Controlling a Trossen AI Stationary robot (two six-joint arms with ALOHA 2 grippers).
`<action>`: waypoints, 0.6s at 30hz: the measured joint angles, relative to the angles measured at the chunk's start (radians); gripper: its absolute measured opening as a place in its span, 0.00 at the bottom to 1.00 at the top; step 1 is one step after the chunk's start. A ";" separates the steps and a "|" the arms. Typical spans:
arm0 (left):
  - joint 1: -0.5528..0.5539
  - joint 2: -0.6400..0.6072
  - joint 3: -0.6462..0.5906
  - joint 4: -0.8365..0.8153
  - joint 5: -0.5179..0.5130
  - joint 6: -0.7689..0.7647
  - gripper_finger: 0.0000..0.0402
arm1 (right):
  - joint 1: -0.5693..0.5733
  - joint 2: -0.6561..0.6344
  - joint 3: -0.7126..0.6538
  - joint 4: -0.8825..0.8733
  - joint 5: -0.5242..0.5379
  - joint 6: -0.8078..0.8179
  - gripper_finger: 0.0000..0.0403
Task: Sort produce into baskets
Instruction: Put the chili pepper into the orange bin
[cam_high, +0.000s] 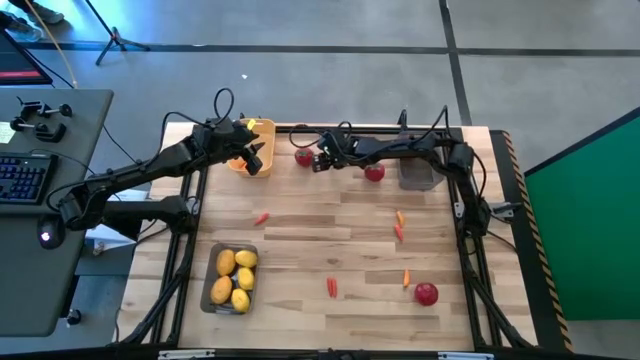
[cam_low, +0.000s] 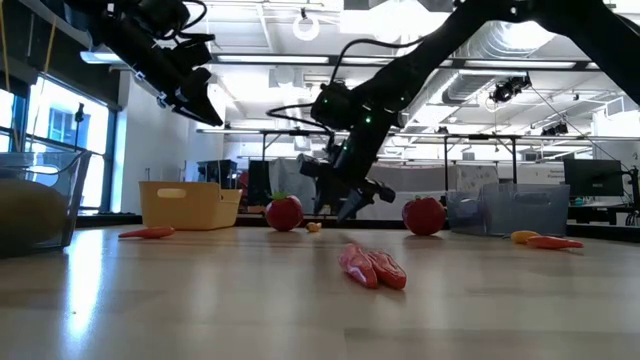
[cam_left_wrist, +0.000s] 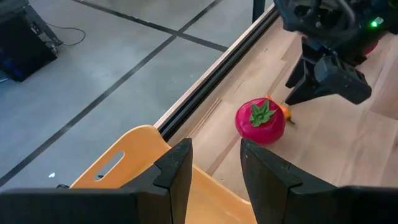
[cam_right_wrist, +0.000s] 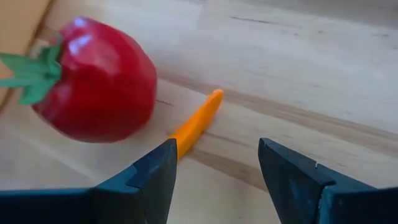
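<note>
The right gripper (cam_right_wrist: 214, 165), fingers spread and empty, hangs just above the surface (cam_high: 330, 240) near its far edge. A small orange chili pepper (cam_right_wrist: 198, 122) lies flat ahead of its fingertips, long axis running from 7 to 1 o'clock in the right wrist view. A red fruit (cam_right_wrist: 93, 81) rests at its 9 o'clock, green top toward the yellow basket (cam_high: 243, 160). The left gripper (cam_left_wrist: 214, 165), parted and empty, hovers over that basket.

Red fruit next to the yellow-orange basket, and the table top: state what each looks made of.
The red fruit looks like moulded plastic: smooth glossy skin with bright highlights and a stiff green leafy top. It could be rubber instead; the look leaves that open. The table top looks like pale wood with a matt finish: joined planks with visible grain lines.
</note>
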 joint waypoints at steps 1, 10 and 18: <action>0.000 0.000 0.000 0.000 0.000 0.000 0.30 | 0.004 0.001 0.000 0.000 0.010 0.004 0.54; 0.000 0.000 0.000 0.000 0.000 0.007 0.30 | 0.017 0.028 0.000 0.032 0.038 0.019 0.54; 0.000 0.000 0.000 -0.001 0.000 0.010 0.30 | 0.030 0.046 0.001 0.058 0.047 0.018 0.54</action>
